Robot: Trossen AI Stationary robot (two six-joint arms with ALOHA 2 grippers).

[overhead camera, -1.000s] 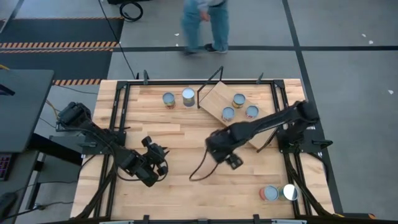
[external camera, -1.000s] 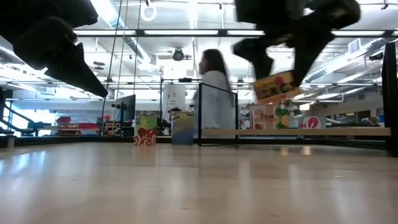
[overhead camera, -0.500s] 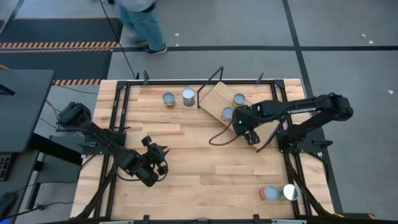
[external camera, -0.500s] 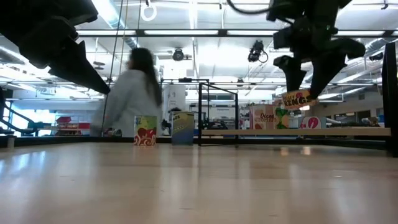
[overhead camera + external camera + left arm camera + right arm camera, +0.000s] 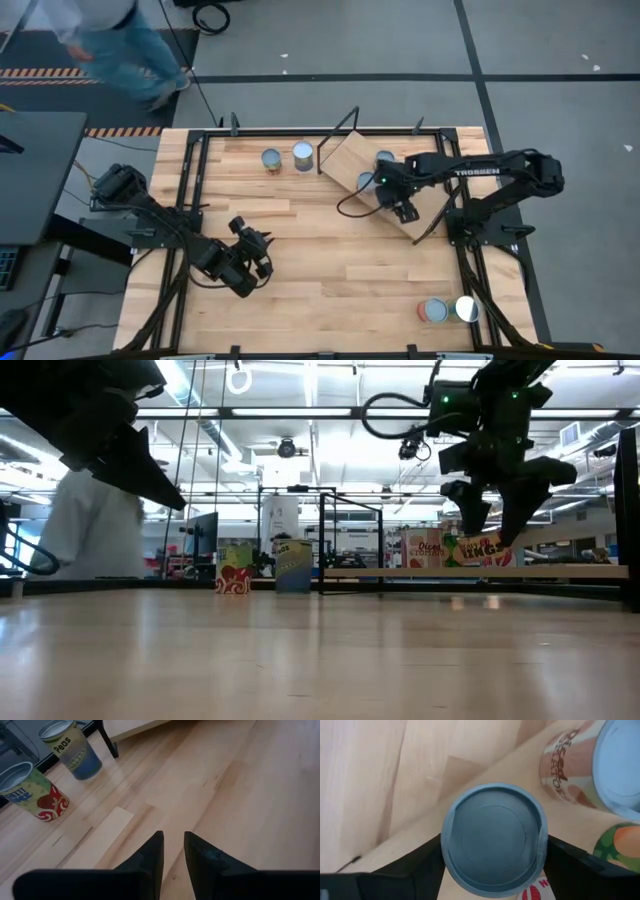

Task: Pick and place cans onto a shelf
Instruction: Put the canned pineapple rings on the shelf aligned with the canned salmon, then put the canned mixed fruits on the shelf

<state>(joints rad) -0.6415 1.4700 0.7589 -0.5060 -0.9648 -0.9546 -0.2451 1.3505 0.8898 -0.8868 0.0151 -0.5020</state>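
My right gripper (image 5: 401,197) is over the light wood shelf (image 5: 345,160), shut on a can with a blue-grey top (image 5: 492,837) and a yellow label (image 5: 480,546). Three more cans (image 5: 385,159) (image 5: 365,181) stand on the shelf; in the right wrist view a "Diced" can (image 5: 565,765) and a greenish can (image 5: 620,842) stand close beside the held one. Two cans (image 5: 271,160) (image 5: 303,155) stand on the table left of the shelf, and two (image 5: 433,311) (image 5: 465,309) at the near right. My left gripper (image 5: 255,262) waits at the near left, narrowly open and empty. My right gripper pinches the can's side wall just under its top rim (image 5: 447,845) between its two fingers (image 5: 415,865), one on each side. The fingers come from above, pointing down. The can stands nearly upright, its bottom (image 5: 482,557) just above the shelf board (image 5: 560,571).
The shelf lies slantwise at the table's far right on a black wire frame (image 5: 345,122). The right arm's black cable (image 5: 350,205) loops over the table beside the shelf. A person (image 5: 120,40) walks on the floor beyond the table's far left corner.
My right gripper has carried the can from the table's middle toward the far right, over the shelf, and has gone down toward the board; the can has stayed in its fingers. The person behind the table has walked toward the left.
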